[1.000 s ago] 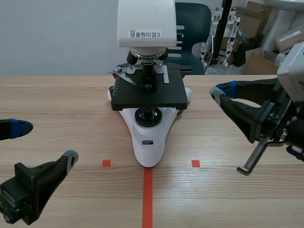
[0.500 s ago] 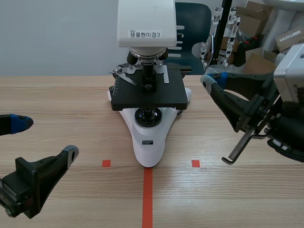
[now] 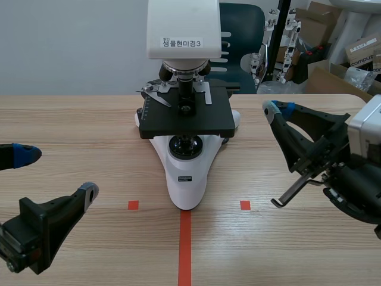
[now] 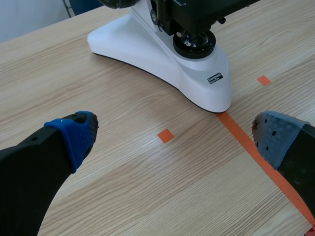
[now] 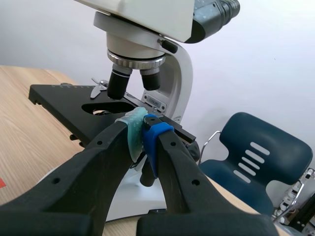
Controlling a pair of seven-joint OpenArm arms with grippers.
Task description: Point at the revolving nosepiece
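Observation:
A white microscope (image 3: 183, 161) with a black stage (image 3: 186, 116) stands at the table's middle. Its revolving nosepiece (image 3: 183, 70) sits under the head, with objectives pointing down at the stage. In the right wrist view the nosepiece (image 5: 135, 56) lies ahead of and above my right gripper (image 5: 143, 132), whose pads are pressed together, holding nothing. In the scene view the right gripper (image 3: 272, 109) is right of the stage, apart from it. My left gripper (image 3: 56, 174) stands open low at the near left, and the microscope's base (image 4: 162, 54) lies ahead of the left gripper (image 4: 172, 142).
A blue chair (image 3: 241, 30) and cardboard boxes (image 3: 324, 36) stand behind the table at the back right. A bent metal rod (image 3: 292, 192) hangs off the right arm over the table. Orange tape marks lie in front of the microscope.
The right gripper's tip swung left toward the microscope, then came back right, and its wrist has dropped lower. The left arm has barely shifted.

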